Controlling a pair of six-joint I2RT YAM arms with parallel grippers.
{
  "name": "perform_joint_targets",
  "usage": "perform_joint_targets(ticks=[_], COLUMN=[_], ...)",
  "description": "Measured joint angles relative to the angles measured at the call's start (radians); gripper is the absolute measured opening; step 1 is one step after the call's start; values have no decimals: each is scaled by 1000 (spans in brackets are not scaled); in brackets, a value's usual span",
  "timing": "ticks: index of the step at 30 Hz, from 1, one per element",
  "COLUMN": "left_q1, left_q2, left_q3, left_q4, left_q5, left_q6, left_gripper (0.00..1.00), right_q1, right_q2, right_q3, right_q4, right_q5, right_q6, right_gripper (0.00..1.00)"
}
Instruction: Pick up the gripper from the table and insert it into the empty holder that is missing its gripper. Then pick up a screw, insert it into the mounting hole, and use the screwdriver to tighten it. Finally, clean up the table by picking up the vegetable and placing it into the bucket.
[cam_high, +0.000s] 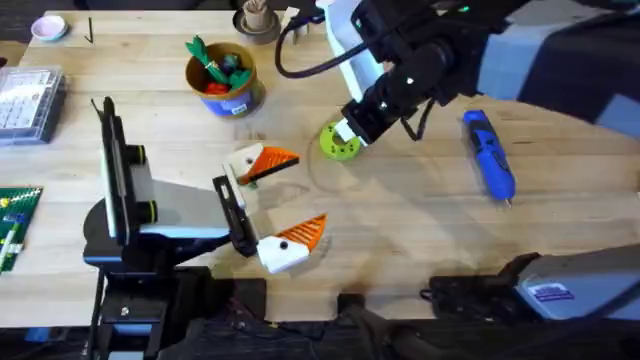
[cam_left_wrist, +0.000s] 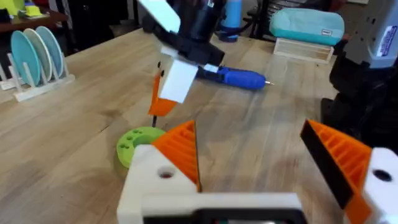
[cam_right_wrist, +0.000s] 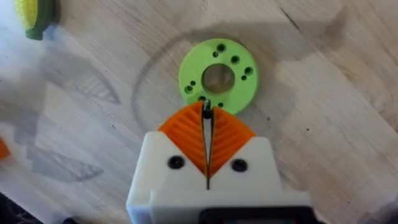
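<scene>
Wooden table (cam_high: 420, 220), right end effector (cam_right_wrist: 207, 112) angled down over green disc (cam_right_wrist: 217, 76), pinching screw (cam_right_wrist: 206, 107), left end effector (cam_high: 270, 200) agape

The disc (cam_high: 339, 142) lies between the bucket (cam_high: 226, 82) and the screwdriver (cam_high: 489, 154), on the table (cam_high: 400, 230).

The thin dark thing (cam_right_wrist: 206, 111) pinched between the right gripper's (cam_right_wrist: 207, 118) orange pads is a small screw. The frame edge cuts off a yellow and green object (cam_right_wrist: 34, 15) in the right wrist view. The contents of the bucket (cam_high: 226, 80) blur together overhead.
</scene>
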Motion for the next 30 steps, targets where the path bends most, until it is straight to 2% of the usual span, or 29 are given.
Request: perform_joint_targets(ticks=[6, 14, 21, 30], left_q1=[0, 0, 0, 0], left_q2=[0, 0, 0, 0], left_q3=[0, 0, 0, 0], left_q4=[0, 0, 1, 1], left_q5=[0, -3, -3, -3], left_q6=[0, 0, 0, 0], left_gripper=[993, 993, 993, 993], right_q1=[0, 28, 139, 304], right_q2=[-69, -79, -59, -3], right_q3=[31, 312, 495, 584], right_q4=[-87, -335, -424, -447], right_q5=[0, 2, 2, -1], right_q6=[0, 0, -1, 0], right_gripper=[6, 6, 6, 6])
